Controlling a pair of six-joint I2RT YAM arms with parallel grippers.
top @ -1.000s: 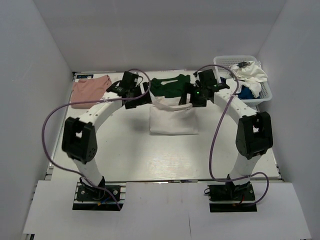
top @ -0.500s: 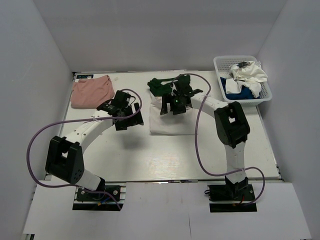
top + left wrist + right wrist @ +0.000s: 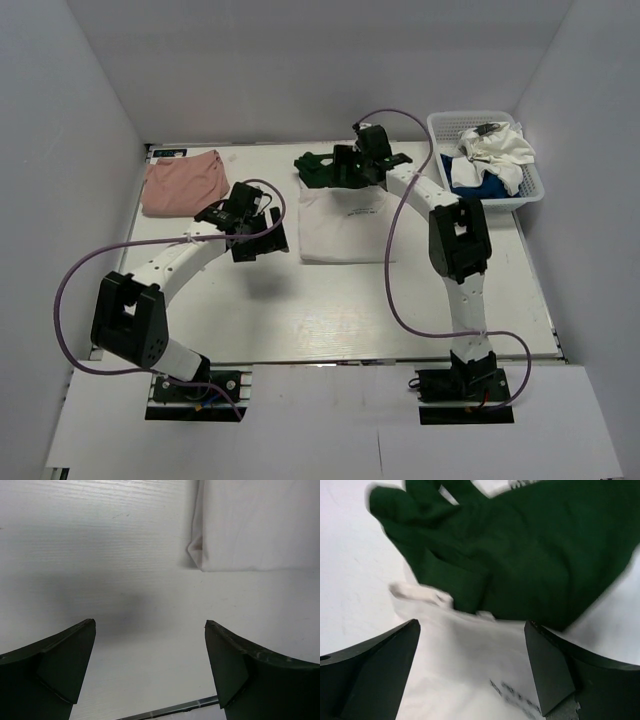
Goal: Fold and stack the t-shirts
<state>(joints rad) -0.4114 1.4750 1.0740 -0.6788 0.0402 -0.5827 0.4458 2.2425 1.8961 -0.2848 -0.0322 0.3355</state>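
Hanging released above the bunched green sleeves (image 3: 510, 545) at upper centre, the right gripper (image 3: 471, 627) looked liable to snag several layers and drag the half-folded white tee (image 3: 345, 225) askew; left gripper (image 3: 150, 625) likewise gaped, empty.

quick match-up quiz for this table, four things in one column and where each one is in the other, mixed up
Things:
1. salmon-pink t-shirt
2. green-sleeved t-shirt
3. basket
4. left gripper

Places:
A. far right corner of the table
B. open above bare tabletop
C. far left corner of the table
D. middle of the table, towards the far edge

Pairs: 1-C, 2-D, 3-A, 4-B
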